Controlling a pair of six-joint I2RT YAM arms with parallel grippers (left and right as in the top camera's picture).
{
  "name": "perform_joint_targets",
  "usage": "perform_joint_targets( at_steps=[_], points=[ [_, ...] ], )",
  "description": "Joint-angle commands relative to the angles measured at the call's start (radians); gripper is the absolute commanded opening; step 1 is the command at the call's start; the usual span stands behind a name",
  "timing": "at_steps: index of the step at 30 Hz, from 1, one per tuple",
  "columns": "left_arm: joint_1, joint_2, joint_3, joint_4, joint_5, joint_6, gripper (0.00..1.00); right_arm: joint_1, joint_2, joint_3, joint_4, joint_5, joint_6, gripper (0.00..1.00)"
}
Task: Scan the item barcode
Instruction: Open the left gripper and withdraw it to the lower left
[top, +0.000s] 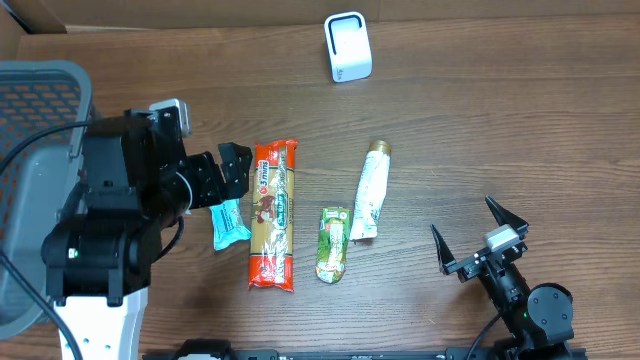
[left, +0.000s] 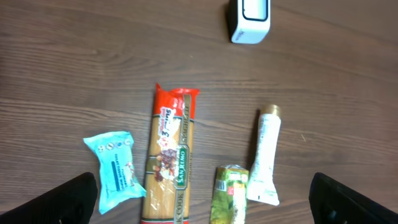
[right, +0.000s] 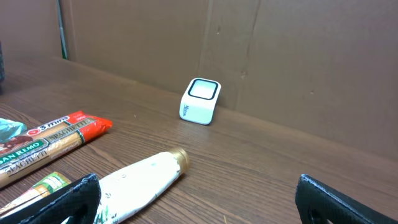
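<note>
Four items lie in a row on the wooden table: a light-blue packet (top: 230, 223) (left: 116, 170), a long red spaghetti pack (top: 273, 213) (left: 170, 162), a green packet (top: 333, 243) (left: 230, 194) and a white tube with a gold cap (top: 369, 192) (left: 266, 155) (right: 140, 180). The white barcode scanner (top: 348, 47) (left: 249, 20) (right: 200, 101) stands at the back. My left gripper (top: 222, 178) (left: 205, 205) hovers open above the blue packet's end, holding nothing. My right gripper (top: 472, 232) (right: 199, 199) is open and empty at the front right, apart from the tube.
A grey mesh basket (top: 40, 90) sits at the left edge, partly under the left arm. A brown cardboard wall (right: 280, 62) rises behind the scanner. Bare wood lies between the tube and the right gripper.
</note>
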Motion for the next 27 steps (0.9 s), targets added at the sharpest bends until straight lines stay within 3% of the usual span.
perform_joint_targets(
  at_steps=[1,27],
  points=[
    [-0.008,0.008,-0.006,0.007,0.042,-0.010,1.00,0.006,-0.012,-0.010,0.005,0.007,0.008,1.00],
    [-0.080,0.017,-0.006,0.031,0.031,-0.010,1.00,0.006,-0.012,-0.010,0.005,0.007,0.007,1.00]
  ],
)
